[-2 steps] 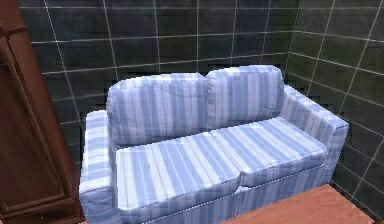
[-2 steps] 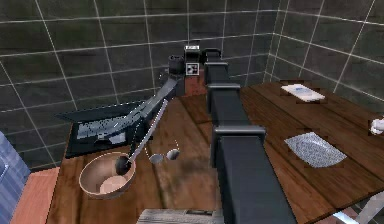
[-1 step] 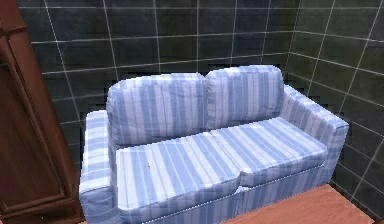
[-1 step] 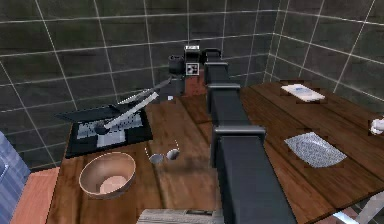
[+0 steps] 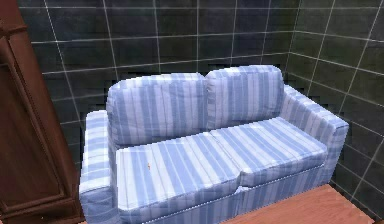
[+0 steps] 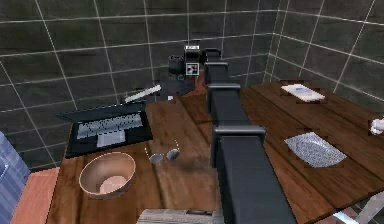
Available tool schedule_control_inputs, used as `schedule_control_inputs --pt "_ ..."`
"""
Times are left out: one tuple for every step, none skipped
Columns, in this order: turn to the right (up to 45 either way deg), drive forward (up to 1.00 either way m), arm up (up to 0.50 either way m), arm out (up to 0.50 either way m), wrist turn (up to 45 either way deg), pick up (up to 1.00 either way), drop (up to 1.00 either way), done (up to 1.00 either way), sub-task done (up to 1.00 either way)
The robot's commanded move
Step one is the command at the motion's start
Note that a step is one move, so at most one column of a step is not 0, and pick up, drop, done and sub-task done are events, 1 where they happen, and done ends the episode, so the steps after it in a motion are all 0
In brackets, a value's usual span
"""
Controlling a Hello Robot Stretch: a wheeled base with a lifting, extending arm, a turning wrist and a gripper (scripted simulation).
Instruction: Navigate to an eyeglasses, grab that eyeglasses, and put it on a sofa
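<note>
Facing a blue-striped sofa point(image 5: 215, 140) in a dark-tiled corner; a dark wooden cabinet point(image 5: 25, 120) stood at its 9 o'clock. Arm side view: the arm point(image 6: 235, 150) reached across a wooden table point(image 6: 280, 120), gripper point(image 6: 180, 66) at its far end; could not tell whether it held anything. A small pale pair, probably the eyeglasses point(image 6: 165, 154), lay on the table at the bowl's point(image 6: 108, 172) 2 o'clock and the laptop's point(image 6: 105, 125) 5 o'clock, just beside the arm.

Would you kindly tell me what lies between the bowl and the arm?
In the arm side view, the eyeglasses lie on the wooden table, between bowl and arm.
</note>
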Motion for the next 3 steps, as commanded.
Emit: schedule_control_inputs --pt "0.0 0.00 -0.30 0.00 0.0 0.00 0.00 0.00 0.00" --pt "0.0 0.00 0.00 0.00 0.0 1.00 0.00 0.00 0.00" --pt "0.0 0.00 0.10 0.00 0.0 0.00 0.00 0.00 0.00"
